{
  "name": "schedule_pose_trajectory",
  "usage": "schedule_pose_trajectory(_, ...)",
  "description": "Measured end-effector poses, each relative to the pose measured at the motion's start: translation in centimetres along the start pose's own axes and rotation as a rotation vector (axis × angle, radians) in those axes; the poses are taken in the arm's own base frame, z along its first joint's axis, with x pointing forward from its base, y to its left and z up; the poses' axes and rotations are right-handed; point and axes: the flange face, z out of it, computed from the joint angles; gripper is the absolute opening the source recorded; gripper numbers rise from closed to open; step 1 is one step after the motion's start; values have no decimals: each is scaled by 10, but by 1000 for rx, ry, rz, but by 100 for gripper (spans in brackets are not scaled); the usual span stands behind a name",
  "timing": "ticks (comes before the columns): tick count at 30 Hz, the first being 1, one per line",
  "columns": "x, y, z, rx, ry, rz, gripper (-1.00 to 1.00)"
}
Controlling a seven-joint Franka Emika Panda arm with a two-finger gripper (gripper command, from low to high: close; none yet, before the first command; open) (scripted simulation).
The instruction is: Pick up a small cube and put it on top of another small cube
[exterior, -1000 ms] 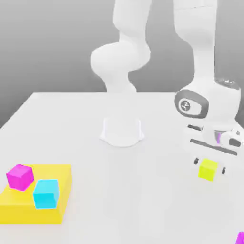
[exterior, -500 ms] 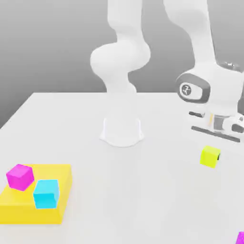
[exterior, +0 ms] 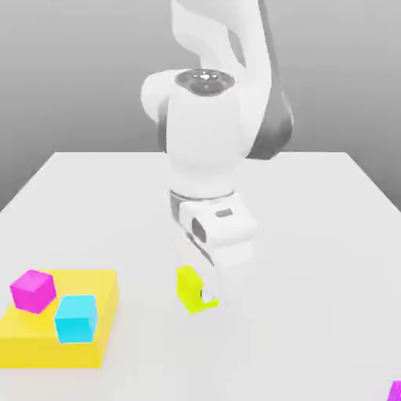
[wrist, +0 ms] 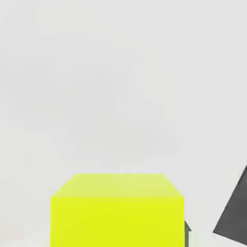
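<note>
Gripper point(exterior: 200, 296) pinched tight on the small cube point(exterior: 190, 288), fingers pointing down, wrist housing directly above. Cube lime-yellow, carried low over the white table point(exterior: 313, 258), near the middle of the exterior view and well apart from the arm's round base behind. Slightly turned in the grip, one corner edge facing the camera. In the hand view, cube's top face point(wrist: 118, 210) close under the lens, squarely between the jaws, a dark finger point(wrist: 234, 212) showing at one side; bare table beyond.

Toward the exterior view's left, big flat yellow block point(exterior: 23, 345) lying on the table, with a magenta cube point(exterior: 33, 290) and a cyan cube point(exterior: 77, 318) resting on it, just beside each other but apparently not touching. Either one a plausible base for stacking. A further magenta scrap point(exterior: 395, 391) at the lower corner on the exterior view's right.

Judged as the carrying step: cube secured, not yet over a target. Low carry height likely a risk, since both candidate cubes sit raised on the block; more lift probably needed before coming across, then centring squarely so the small top face bears the load without tipping.
</note>
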Motion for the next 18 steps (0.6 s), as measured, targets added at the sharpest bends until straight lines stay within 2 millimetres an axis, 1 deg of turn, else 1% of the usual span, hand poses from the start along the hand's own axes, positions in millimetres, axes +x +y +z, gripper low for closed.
schedule_pose_trajectory(2,-46,15,-8,4,0,63,-100)
schedule_pose_trajectory(4,-94,25,-16,10,1,126,-100)
schedule_pose_trajectory(6,-144,29,-22,17,3,191,-100)
schedule_pose_trajectory(8,-193,27,-27,26,7,254,-100)
schedule_pose_trajectory(9,-204,26,-24,28,10,268,-100)
schedule_pose_trajectory(10,-209,26,-19,29,13,275,-100)
schedule_pose_trajectory(15,-211,25,24,29,15,276,-100)
schedule_pose_trajectory(16,-212,24,32,29,12,279,100)
schedule_pose_trajectory(18,-213,24,32,29,12,279,100)
